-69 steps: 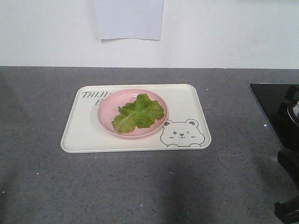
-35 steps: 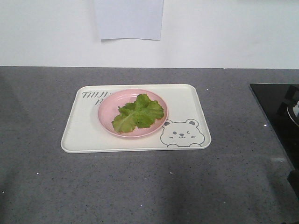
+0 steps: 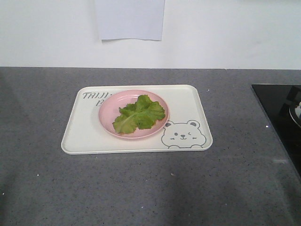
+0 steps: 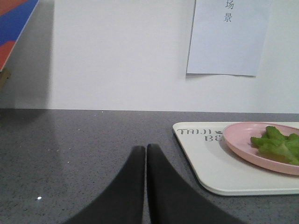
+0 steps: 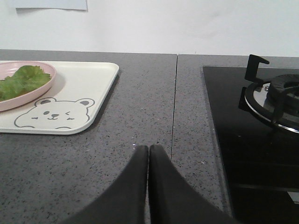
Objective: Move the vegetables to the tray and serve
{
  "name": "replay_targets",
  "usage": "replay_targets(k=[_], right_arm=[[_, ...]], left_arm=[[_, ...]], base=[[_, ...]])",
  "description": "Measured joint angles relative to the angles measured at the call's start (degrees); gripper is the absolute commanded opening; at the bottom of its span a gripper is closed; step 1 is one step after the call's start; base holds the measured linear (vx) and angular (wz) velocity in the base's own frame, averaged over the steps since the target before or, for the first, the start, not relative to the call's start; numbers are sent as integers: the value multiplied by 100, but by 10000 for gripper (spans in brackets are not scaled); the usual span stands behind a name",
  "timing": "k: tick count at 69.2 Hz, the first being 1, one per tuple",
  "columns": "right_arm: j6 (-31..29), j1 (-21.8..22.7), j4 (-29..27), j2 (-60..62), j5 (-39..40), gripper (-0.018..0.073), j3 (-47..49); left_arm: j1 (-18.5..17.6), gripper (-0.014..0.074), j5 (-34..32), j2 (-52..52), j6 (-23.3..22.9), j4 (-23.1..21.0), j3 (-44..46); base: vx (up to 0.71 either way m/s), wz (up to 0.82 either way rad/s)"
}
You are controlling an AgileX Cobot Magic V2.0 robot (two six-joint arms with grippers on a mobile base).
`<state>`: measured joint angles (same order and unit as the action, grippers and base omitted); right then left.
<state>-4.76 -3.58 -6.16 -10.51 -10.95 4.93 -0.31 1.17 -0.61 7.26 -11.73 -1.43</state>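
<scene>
1. Although the vegetables point(image 3: 139, 114) already sit within the outline of the tray point(image 3: 84, 136), they lie on a round pink plate point(image 3: 113, 101) that stands on the tray, so I judge the transfer part done or nearly so: the leaves are carried by the tray by way of the plate
2. What looks left is the serving: the tray rests flat on the grey counter point(image 3: 141, 188), near its middle, and neither arm touches it
3. The lettuce is a loose green bunch, lying toward the right and front of the plate; the plate covers part of the tray's lettering, and the bear face point(image 3: 181, 134) at the tray's front right corner is clear of it
4. The left gripper point(image 4: 145, 154) is low over the bare counter, well to the left of the tray's left edge, its two dark fingers pressed together with only a hairline between them and nothing held
5. The right gripper point(image 5: 148, 153) is likewise low over the counter, in the strip between the tray's right edge and the black hob point(image 5: 261, 154), fingers closed tip to tip and empty
6. Both wrists point level toward the back wall point(image 3: 225, 33), and neither arm shows in the front view
7. To lift the tray, I judge both sets of fingers would need to part and approach the rims from either side
</scene>
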Motion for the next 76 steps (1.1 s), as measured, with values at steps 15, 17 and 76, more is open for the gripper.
replay_targets(k=[15,17,76], right_arm=[[339,0,52,90,366,-4,-433],[358,0,69,137,422,-4,-447],[679,0,498,1104,387,-4,-658]], left_arm=[[0,-8,0,0,0,0,0],[0,-8,-2,0,0,0,0],[0,-8,-2,0,0,0,0]], base=[[0,0],[0,0],[0,0]])
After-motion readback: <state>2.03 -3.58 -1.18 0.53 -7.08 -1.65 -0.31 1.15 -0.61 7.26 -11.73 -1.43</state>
